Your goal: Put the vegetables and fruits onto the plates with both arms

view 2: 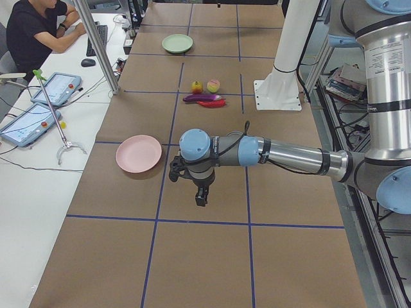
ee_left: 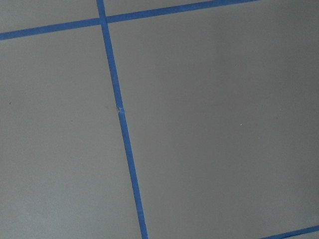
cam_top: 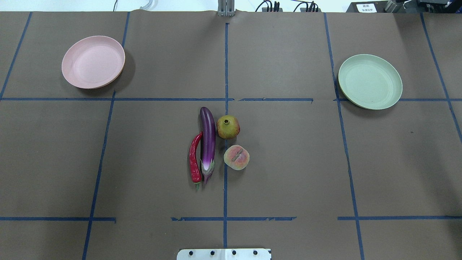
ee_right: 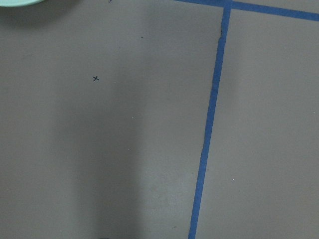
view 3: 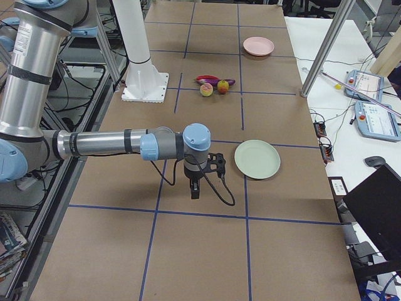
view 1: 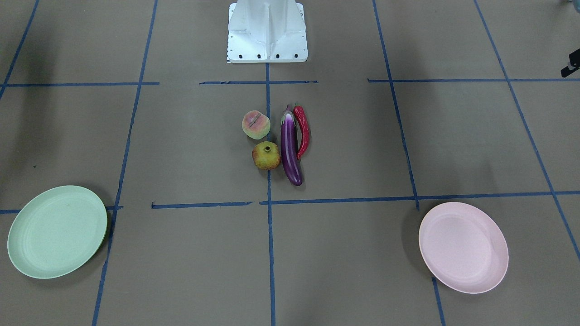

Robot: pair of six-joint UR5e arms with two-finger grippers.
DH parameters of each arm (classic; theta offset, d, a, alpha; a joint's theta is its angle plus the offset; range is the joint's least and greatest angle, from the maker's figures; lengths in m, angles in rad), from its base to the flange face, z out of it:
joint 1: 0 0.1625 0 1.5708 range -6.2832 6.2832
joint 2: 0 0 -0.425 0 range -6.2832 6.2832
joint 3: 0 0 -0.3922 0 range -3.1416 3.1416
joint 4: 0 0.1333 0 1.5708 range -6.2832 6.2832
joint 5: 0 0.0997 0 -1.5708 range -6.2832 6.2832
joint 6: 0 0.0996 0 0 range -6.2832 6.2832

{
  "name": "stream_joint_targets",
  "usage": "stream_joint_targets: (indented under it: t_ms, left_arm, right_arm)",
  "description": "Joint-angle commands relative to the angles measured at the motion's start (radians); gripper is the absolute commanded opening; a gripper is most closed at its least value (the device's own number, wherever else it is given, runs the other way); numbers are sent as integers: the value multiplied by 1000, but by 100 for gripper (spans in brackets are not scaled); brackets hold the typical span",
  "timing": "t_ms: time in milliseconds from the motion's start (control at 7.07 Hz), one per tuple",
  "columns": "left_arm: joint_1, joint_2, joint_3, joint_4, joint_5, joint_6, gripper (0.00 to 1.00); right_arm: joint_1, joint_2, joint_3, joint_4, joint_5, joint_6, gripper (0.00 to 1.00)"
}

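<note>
The purple eggplant [view 1: 290, 147] and the red chili pepper [view 1: 302, 131] lie side by side, touching, at the table's middle. The peach [view 1: 256, 125] and the pomegranate [view 1: 266, 155] sit just beside them. The pale pink plate [cam_top: 93, 61] lies far left in the overhead view and the pale green plate [cam_top: 370, 81] far right, both empty. My left gripper [view 2: 201, 197] hangs over bare table near the pink plate [view 2: 139, 153]. My right gripper [view 3: 195, 190] hangs near the green plate [view 3: 257, 158]. Both show only in side views, and they are open.
The white robot base [view 1: 267, 31] stands at the table's edge behind the produce. Blue tape lines [cam_top: 225, 108] divide the brown table. A person [view 2: 38, 29] sits at a side desk with tablets. Metal posts [view 3: 322, 47] stand along the operators' side.
</note>
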Motion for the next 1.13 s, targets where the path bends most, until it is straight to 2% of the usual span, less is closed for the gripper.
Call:
stream_joint_targets:
  t_ms: [0,283,424,990]
  left_arm:
    - [0,1,-9,-1,0,-1,100]
    - [0,1,-5,-2,0,-1,100]
    - [0,2,1,-1,-2,-1,100]
    - [2,4,7,-2,3,2,100]
  right_arm:
    - [-1,0,14,0,23,4,100]
    - [-6,36,44,1,43,5,100]
    - [-52,104,46,1,55,42,100]
    - [-427,468,129,0,28,735,100]
